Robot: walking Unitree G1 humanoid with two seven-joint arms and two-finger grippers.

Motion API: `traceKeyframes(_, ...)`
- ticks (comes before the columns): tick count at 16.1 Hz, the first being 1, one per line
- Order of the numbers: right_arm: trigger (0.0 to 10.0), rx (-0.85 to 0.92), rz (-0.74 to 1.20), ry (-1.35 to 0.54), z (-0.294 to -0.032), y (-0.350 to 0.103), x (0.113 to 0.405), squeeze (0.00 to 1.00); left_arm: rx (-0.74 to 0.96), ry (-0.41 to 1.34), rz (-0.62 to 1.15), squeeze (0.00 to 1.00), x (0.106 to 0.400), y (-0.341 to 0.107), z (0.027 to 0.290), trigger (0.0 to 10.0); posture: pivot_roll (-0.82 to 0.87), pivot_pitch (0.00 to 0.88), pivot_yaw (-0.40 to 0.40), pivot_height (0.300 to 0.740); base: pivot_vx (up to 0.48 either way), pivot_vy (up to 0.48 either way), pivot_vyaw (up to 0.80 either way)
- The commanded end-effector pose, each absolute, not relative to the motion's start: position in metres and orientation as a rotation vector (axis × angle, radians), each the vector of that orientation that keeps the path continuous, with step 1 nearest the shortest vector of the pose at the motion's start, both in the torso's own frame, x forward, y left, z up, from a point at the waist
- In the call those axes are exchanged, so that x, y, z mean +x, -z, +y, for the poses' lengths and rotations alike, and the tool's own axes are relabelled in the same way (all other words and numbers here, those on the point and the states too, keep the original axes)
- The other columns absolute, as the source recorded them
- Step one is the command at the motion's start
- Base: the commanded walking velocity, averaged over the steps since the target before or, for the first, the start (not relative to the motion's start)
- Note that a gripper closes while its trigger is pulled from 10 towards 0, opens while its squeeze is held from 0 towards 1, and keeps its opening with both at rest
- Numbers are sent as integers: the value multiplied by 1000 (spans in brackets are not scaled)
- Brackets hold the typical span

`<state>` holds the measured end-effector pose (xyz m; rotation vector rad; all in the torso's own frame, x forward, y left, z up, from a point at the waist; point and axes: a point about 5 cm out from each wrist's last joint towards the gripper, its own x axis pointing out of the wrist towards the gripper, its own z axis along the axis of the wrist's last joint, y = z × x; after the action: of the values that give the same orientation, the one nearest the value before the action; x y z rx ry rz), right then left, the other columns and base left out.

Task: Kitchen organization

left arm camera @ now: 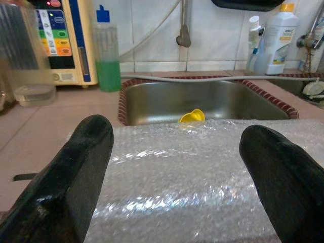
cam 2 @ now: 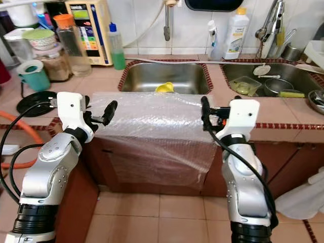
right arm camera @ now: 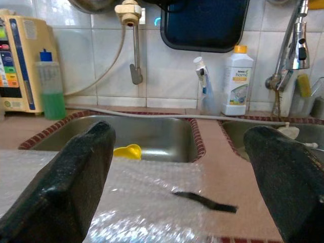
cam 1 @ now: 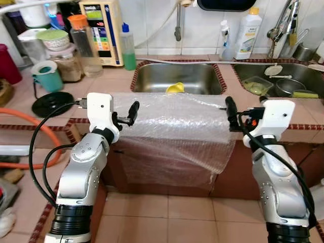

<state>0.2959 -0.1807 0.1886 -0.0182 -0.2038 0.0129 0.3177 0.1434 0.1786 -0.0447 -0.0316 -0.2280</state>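
Observation:
A clear bubble wrap sheet (cam 1: 172, 126) lies over the tiled counter in front of the left sink (cam 1: 152, 76) and hangs down past the counter's front edge. My left gripper (cam 1: 130, 114) hovers at the sheet's left edge, fingers (left arm camera: 86, 162) spread open with nothing between them. At the sheet's right edge my right gripper (cam 1: 231, 114) is open too, just above the counter, and holds nothing. A small yellow object (cam 1: 175, 88) lies in the sink just behind the sheet. A thin black strip (right arm camera: 205, 201) lies on the counter by the sheet's right edge.
Jars, a teal cup (cam 1: 47, 76), a black disc (cam 1: 52, 104) and a green liquid bottle (cam 1: 127, 48) crowd the counter's left side. A second sink (cam 1: 309, 71) with dishes is at the right. Detergent bottle (cam 1: 248, 35) stands at the wall. An orange hose (cam 1: 30, 136) loops low on the left.

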Motion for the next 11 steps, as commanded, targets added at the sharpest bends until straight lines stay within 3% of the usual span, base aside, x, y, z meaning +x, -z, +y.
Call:
traceKeyframes(1,10000,-24,-218,-10,-181,-193,296,0,-44,240,-53,0,316,-182,142,10000,7,0,38,740,0,-480,0)
traceKeyframes(11,10000,-23,-210,-8,-181,-192,297,0,-40,277,-37,0,314,-179,139,10000,8,0,36,740,0,-480,0)
